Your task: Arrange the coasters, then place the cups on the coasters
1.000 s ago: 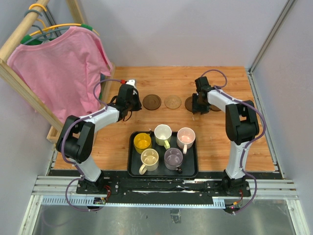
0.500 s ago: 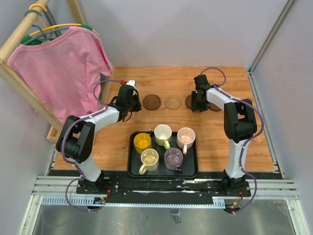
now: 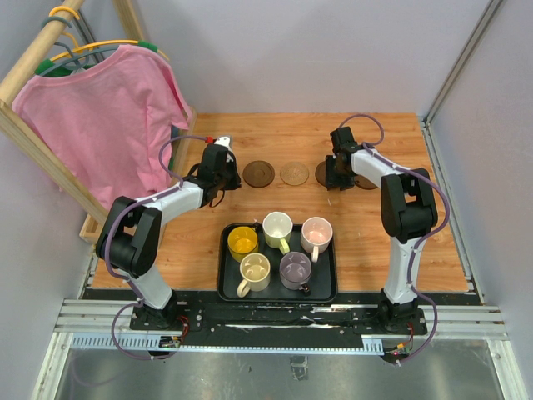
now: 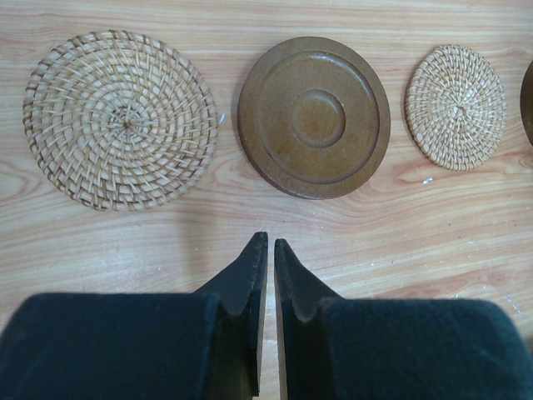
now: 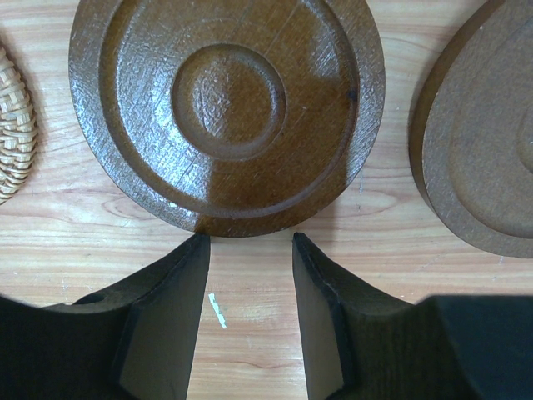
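Top external view, above a wooden table (image 3: 416, 242): five coasters (image 3: 294, 172) lie in a row across the far half, all bare. The five cups stand grouped on a black tray (image 3: 329, 287) at the near edge, between the two arm bases. The yellow cup (image 3: 242, 242), whitish-green cup (image 3: 277, 227) and pale pink cup (image 3: 316, 232) form the tray's far row, with the cream cup (image 3: 254, 268) and greyish-purple cup (image 3: 295, 268) nearer the bases.

At the row's left end, the left gripper (image 4: 266, 243) is poised over bare wood, fingers pinched to a thin slit and gripping nothing. A woven tan coaster (image 4: 121, 117) lies ahead to its left and a dark brown coaster (image 4: 314, 117) ahead to its right, the two apart.

Toward the right end, the right gripper (image 5: 250, 242) has its jaws parted midway and empty, tips just short of the near rim of a second dark brown coaster (image 5: 226, 108). A third dark coaster (image 5: 483, 158) lies just beside that one. A pink shirt (image 3: 100, 117) hangs on a rack at the left.
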You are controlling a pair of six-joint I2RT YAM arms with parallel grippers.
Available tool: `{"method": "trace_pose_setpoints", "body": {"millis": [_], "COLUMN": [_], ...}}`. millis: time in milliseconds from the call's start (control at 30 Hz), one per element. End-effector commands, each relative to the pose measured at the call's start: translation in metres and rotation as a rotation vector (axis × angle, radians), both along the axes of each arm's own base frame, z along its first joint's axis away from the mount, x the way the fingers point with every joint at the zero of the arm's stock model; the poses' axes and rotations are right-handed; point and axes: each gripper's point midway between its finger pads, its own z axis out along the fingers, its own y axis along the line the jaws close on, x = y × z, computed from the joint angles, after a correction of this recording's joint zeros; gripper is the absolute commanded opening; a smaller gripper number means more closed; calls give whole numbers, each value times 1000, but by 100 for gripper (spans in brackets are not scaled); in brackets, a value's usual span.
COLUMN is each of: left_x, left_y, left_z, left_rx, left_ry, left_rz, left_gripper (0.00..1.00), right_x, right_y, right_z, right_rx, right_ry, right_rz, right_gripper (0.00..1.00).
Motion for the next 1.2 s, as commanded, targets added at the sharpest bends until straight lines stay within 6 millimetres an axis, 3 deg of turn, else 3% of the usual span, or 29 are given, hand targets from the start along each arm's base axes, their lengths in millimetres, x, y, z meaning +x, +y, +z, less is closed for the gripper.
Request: {"method": "trace_pose_setpoints", "body": {"millis": [0,633,833,1067,1167], "left_x": [2,2,2,1,1], "left_y": [2,4,3,4,5], "left_z": [16,16,15,20,30], "left_rx": [-19,-11,-12,-14,-14], "left_ry": [-45,-46,-44,-51,-74], "left_rz": [16,22,22,21,25], "left_gripper": [12,12,12,12,12], "right_x": [-14,-1,-7,-26,-35], "right_y": [4,10,13,18,18], "right_z": [-25,-22,-17,4,25], "right_rx": [-15,-6,17,51,61], "right_ry": [83,62,61,40,2], "right_rz": [37,78,90,120,131], "right_gripper": [46,45,45,46,48]}}
